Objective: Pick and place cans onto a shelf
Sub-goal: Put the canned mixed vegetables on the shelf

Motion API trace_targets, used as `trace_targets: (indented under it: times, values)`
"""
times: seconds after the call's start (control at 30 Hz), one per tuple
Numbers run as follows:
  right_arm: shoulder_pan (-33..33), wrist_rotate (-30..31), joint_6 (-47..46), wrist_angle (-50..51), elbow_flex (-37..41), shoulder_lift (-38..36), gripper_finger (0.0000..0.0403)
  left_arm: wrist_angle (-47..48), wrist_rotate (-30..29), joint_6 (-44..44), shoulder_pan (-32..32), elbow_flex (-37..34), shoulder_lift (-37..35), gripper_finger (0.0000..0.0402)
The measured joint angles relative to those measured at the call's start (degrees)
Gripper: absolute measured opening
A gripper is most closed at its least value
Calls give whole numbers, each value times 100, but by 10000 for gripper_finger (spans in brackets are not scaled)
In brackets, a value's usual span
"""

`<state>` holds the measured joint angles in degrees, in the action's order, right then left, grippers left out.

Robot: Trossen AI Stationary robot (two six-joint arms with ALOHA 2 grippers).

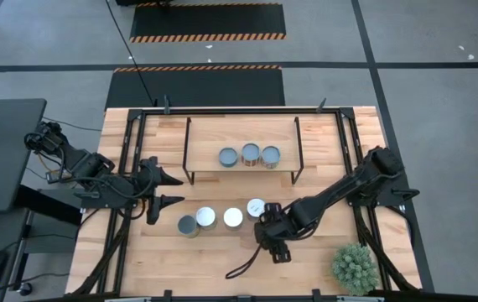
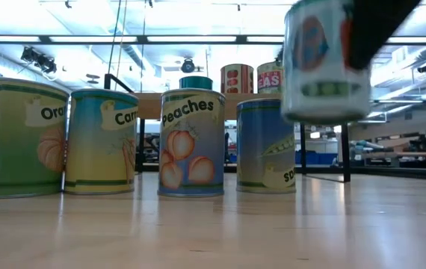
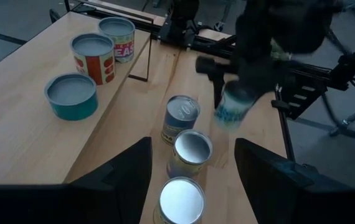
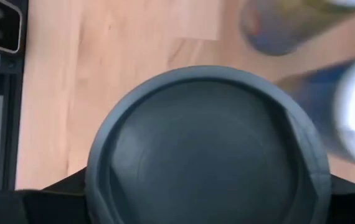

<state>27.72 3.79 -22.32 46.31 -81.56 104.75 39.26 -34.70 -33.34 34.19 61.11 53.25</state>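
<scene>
My right gripper is shut on a can with a white, blue and orange label, held above the table near the row's right end. Several cans stand upright in a row on the tabletop. Three more cans stand on the low wooden shelf at the back. My left gripper is open and empty, left of the row, pointing along it. My right gripper holds the can by its side wall near the top, one finger on either side. It comes from above; the can's dark round top faces the wrist camera. The can hangs clear of the table, slightly tilted.
A green spiky potted plant stands at the near right corner. A black cable hangs from my right gripper. Black frame rails run along both table sides.
</scene>
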Motion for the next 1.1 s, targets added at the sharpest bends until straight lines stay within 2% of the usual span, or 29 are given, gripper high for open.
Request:
trace_targets:
  times: [0.43, 0.7, 0.87, 1.1]
  values:
    - [-126, 428, 30, 946, 0, -1248, 295, -143, -7, -39, -1, -1, 0, 233]
    - [-418, 679, 2, 1555, 0, -1945, 299, -139, -35, -28, -89, 0, 0, 233]
    - [-789, 653, 138, 1970, -2, -2272, 296, -149, -42, -28, -248, -1, 0, 233]
    - [-1476, 281, 421, 2530, -161, -2396, 297, -211, -42, -31, -469, 1, 0, 233]
